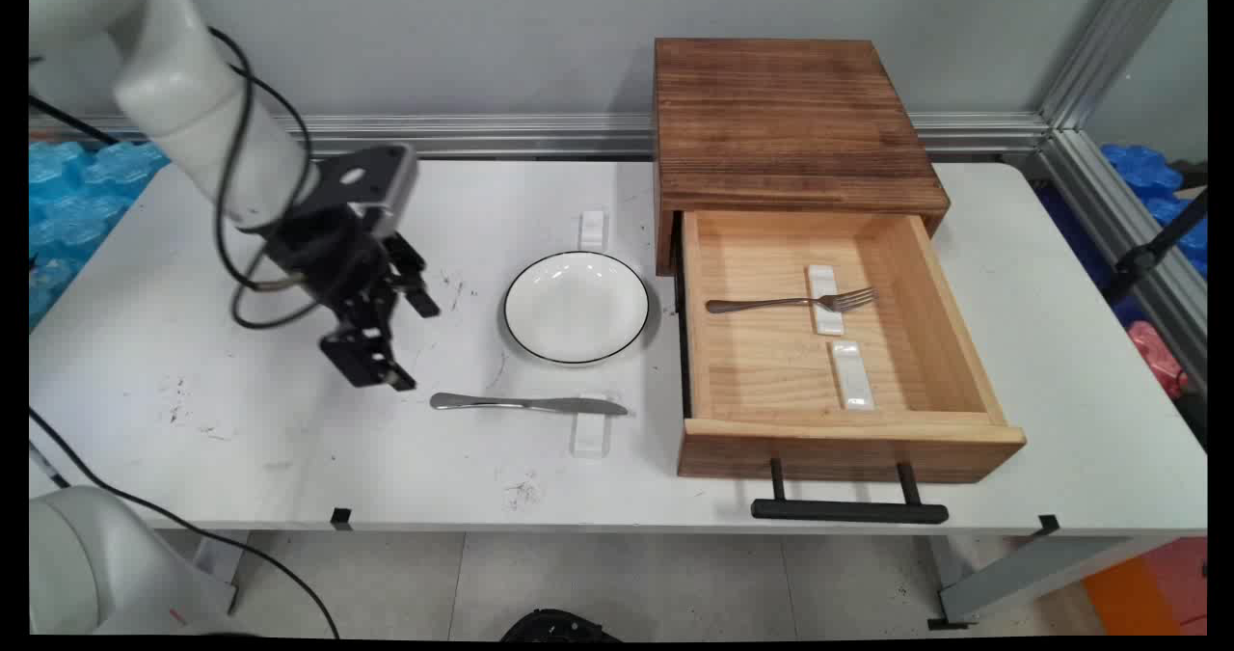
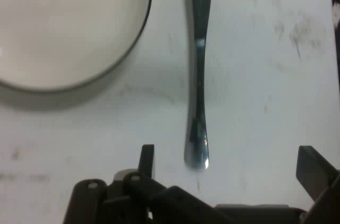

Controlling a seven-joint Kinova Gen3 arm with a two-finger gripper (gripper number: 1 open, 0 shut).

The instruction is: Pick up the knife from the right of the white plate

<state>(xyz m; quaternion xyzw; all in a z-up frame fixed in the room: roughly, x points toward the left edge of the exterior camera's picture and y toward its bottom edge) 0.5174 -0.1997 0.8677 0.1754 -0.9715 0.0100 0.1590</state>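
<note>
My gripper (image 1: pixel 403 342) hung spread above the knife (image 1: pixel 525 404).
Its handle end lay between my fingers; the plate (image 1: pixel 576 306) sat nearby.

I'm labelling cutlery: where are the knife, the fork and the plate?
knife (image 1: pixel 525 404), main view, mid-blade.
fork (image 1: pixel 791 302), main view, handle near the neck, inside the drawer.
plate (image 1: pixel 576 306), main view, centre of its well.
</note>
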